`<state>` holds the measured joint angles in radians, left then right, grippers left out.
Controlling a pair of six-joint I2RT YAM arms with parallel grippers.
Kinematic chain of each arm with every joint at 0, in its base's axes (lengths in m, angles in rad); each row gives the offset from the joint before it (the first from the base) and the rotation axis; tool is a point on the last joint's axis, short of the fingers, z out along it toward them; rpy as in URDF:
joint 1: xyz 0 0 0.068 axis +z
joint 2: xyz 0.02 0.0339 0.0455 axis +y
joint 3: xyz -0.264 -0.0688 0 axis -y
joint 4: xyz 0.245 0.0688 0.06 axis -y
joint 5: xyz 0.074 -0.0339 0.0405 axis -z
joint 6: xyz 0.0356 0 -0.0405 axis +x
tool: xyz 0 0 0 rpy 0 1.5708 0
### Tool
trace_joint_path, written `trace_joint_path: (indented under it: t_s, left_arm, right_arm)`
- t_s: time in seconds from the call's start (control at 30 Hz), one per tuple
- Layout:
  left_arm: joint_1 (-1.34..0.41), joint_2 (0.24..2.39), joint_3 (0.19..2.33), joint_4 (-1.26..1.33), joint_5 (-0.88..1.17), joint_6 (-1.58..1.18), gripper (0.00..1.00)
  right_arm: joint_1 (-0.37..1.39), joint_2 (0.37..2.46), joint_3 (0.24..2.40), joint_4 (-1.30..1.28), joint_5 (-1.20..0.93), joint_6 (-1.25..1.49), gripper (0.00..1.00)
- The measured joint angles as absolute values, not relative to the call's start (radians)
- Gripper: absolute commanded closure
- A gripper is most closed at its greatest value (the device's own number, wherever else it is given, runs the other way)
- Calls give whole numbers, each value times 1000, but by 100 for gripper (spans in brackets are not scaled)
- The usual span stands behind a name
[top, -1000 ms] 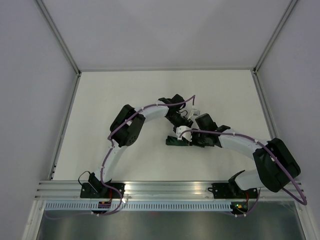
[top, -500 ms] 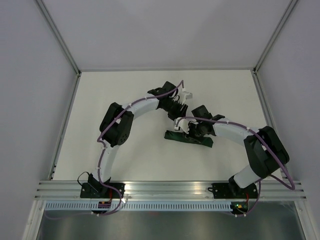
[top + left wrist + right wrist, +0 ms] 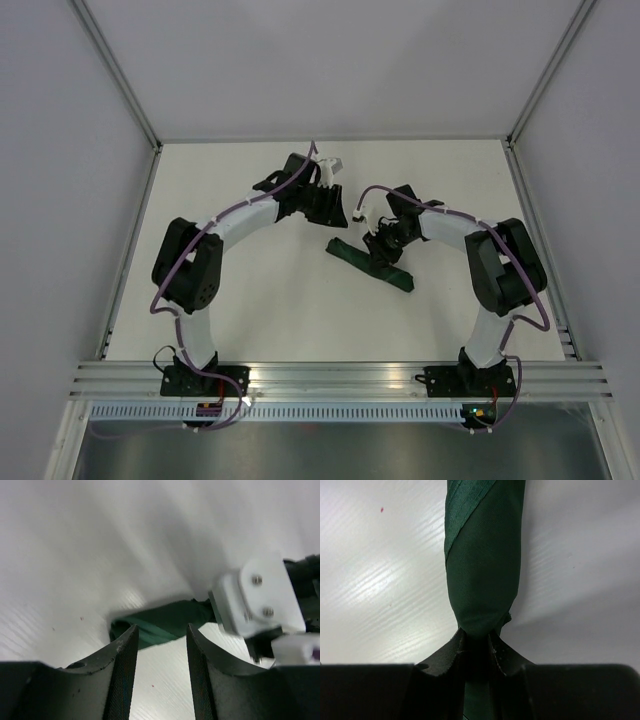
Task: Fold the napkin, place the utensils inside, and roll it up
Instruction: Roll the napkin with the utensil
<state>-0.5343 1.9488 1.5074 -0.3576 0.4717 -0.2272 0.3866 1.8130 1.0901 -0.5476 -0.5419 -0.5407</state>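
Right claw (image 3: 476,641): pinched tight across dark green, slightly shiny cloth napkin (image 3: 482,555), which is rolled into a narrow bundle and lies mid white desk (image 3: 250,310). Left claw (image 3: 161,652): parted, empty, near the roll's end. Handling, judged: soft, light, slippery, liable to unroll; grip squarely across the roll.

I'm seeing the napkin (image 3: 482,575) as dark green woven cloth, faintly sheened, softly creased. The counter (image 3: 380,590) is showing smooth white, finely ribbed, glaring under light. My left end effector (image 3: 161,650) is looking matt black plastic, its inner faces finely cross-hatched.
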Motion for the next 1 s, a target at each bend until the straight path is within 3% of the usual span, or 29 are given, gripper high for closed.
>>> trace_joint_path:
  t_s: [0.2, 0.47, 1.0]
  left_arm:
    - [-547, 1826, 1256, -236, 409, -344, 51]
    - [-588, 1801, 1073, -87, 313, -470, 52]
    - [-592, 1906, 1100, 51, 181, -539, 51]
  right_arm:
    - [376, 1885, 1157, -525, -592, -385, 75]
    - [376, 1986, 1237, -453, -669, -167, 75]
    - [402, 2050, 1261, -241, -679, 114, 75]
